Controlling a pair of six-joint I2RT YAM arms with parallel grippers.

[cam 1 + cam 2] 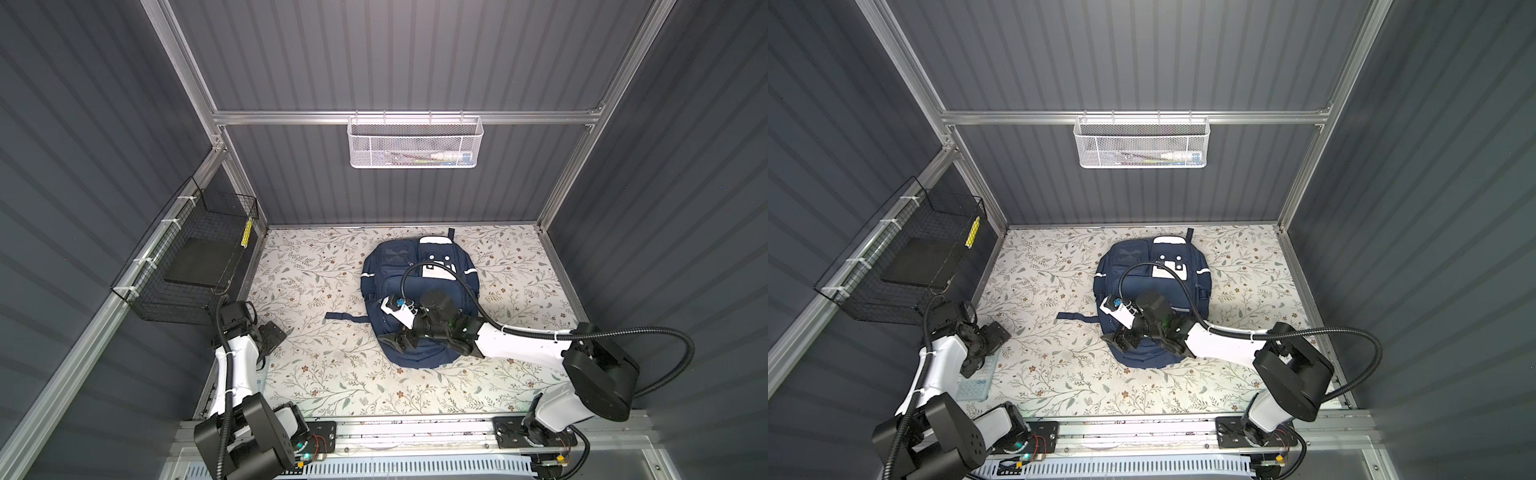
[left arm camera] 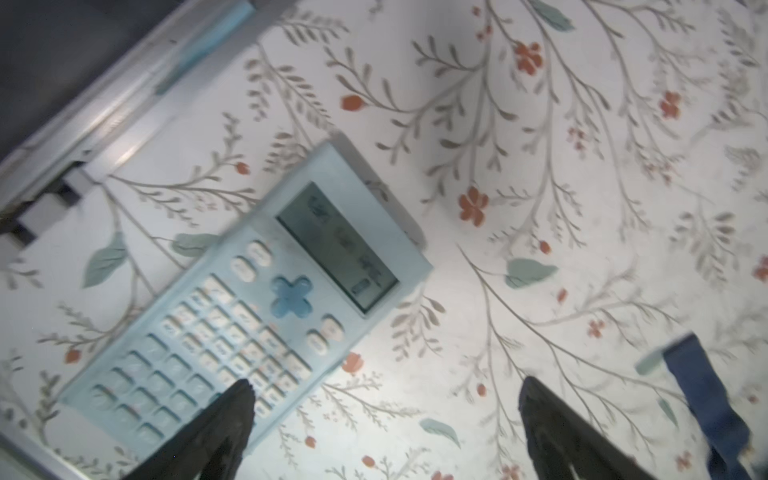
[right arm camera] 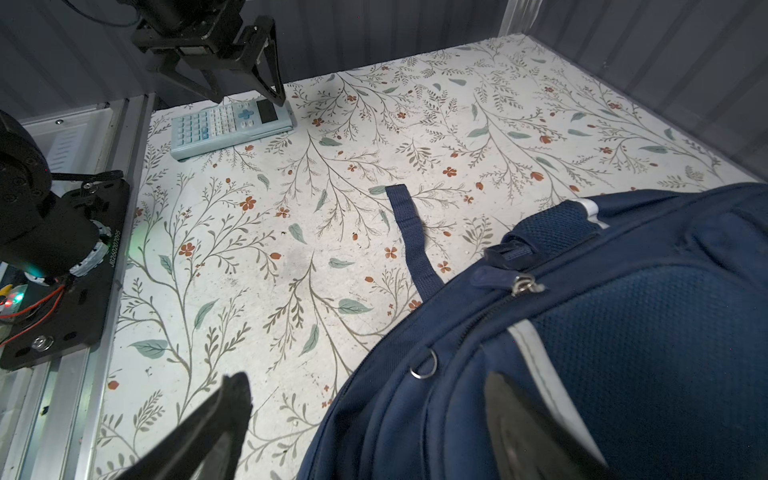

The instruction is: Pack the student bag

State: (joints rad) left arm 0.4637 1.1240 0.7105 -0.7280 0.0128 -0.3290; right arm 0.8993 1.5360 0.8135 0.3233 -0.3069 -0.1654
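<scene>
Left gripper [image 2: 386, 399]: jaws spread fully wide, nothing between them. One fingertip [image 2: 232, 407] sits over the keypad of a calculator [image 2: 249, 299]; whether it touches cannot be told. Right gripper [image 3: 368, 386]: jaws wide apart, empty, straddling the rounded edge of the student bag [image 3: 623, 332], with one finger over its fabric and the other over bare tabletop [image 3: 249, 270].

In both top views the student bag [image 1: 386, 266] [image 1: 1125, 262] lies flat mid-tabletop. Long axis runs from the robot towards the back wall, rounded end nearest the robot, white patches at the far end. A webbing strap [image 3: 409, 232] trails flat towards the left arm's side.

Bag: navy woven cloth, mesh panels, pale grey stripe [image 3: 536, 353], metal zip pull [image 3: 525, 284], small wire ring [image 3: 424, 368]. Calculator: pale blue plastic slab, white keys, grey screen. Tabletop: white, printed with leafy sprigs and small red flowers.
</scene>
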